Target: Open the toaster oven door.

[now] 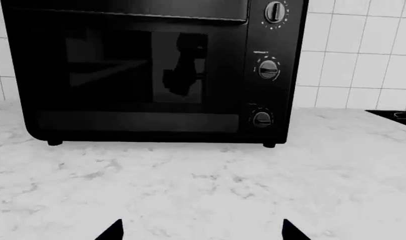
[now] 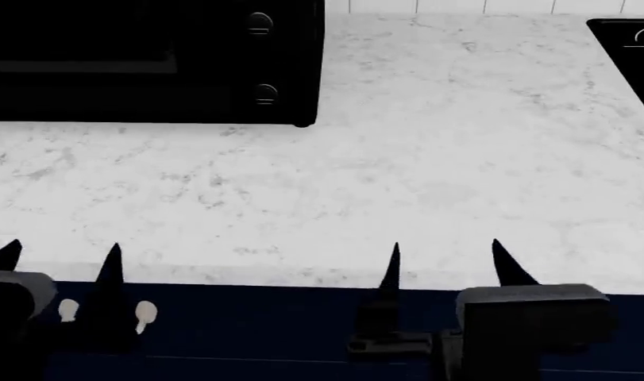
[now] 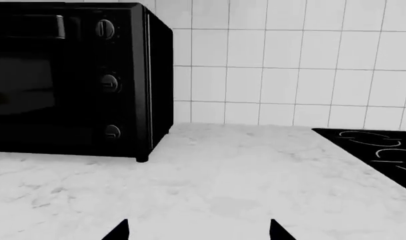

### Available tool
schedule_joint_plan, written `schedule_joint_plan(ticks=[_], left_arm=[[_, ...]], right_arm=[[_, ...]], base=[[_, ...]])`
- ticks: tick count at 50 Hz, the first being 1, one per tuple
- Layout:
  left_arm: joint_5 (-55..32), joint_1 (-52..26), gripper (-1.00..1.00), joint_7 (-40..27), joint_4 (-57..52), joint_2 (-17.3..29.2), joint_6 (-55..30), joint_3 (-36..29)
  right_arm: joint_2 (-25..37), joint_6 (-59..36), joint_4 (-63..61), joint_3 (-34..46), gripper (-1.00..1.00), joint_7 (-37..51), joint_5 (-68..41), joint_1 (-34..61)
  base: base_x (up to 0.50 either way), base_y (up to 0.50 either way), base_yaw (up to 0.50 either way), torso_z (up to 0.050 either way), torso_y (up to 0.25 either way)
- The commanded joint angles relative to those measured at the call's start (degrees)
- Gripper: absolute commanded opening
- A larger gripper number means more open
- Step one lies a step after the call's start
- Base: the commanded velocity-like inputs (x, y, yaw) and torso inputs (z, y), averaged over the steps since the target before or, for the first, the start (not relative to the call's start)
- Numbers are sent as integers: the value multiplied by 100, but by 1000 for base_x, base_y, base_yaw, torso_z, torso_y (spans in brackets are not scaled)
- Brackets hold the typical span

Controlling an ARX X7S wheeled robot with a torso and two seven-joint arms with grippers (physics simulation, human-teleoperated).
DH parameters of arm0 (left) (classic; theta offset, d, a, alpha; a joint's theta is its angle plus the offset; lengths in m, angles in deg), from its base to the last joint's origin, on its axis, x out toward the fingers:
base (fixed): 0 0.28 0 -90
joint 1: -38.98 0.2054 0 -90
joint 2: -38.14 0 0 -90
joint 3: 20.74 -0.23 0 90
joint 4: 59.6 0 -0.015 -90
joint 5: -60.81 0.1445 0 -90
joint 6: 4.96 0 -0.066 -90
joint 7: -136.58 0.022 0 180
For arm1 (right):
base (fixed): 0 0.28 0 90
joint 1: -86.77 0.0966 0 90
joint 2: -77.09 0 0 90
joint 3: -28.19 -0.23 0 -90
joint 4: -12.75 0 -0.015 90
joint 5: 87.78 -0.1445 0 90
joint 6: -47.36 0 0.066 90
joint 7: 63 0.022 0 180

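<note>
Even, flat light, sharp renders, no blur; faint reflections in door glass (image 1: 132,70), countertop (image 2: 406,159) bright.

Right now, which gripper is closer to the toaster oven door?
Left. The left gripper sits at the counter's near edge, straight out from the door. The right gripper is level with it but off past the toaster oven knob side. Both are open, touching nothing.

Each pincer is built with two black, sharply pointed fingers: left pincer (image 2: 57,258), right pincer (image 2: 445,262). A dark grey boxy housing is seen behind each. Two small white rounded tabs (image 2: 144,313) are seen by the left one.
</note>
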Motion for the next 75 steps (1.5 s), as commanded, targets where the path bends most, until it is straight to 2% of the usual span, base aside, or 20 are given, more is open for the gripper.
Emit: schedule_joint_plan(ticks=[1, 10, 14, 19, 43, 75], left_arm=[[-438, -1151, 100, -9, -78, 240, -1110, 211], [-430, -1795, 100, 84, 422, 312, -1290, 62], [-441, -2378, 100, 154, 876, 333, -1463, 4], [-428, -2628, 100, 201, 1105, 374, -1498, -34], [-369, -2836, 100, 254, 1383, 435, -1403, -204], [-360, -2724, 100, 222, 1363, 502, -1309, -315]], right_arm=[[297, -1187, -204, -65, 100, -73, -306, 1193], [369, -1455, 123, -5, 100, -115, -306, 1939], [394, -1516, 551, 48, 100, -205, -293, 2434], [388, -1450, 869, 46, 100, -256, -297, 2639], [337, -1291, 1185, 71, 100, -192, -305, 2697], [386, -1029, 1302, 166, 100, -217, -322, 2506]], base=[[0, 0, 0, 0, 0], [0, 0, 0, 0, 0], [0, 0, 0, 0, 0], [0, 0, 0, 0, 0], [7, 0, 0, 0, 0], [318, 0, 0, 0, 0]])
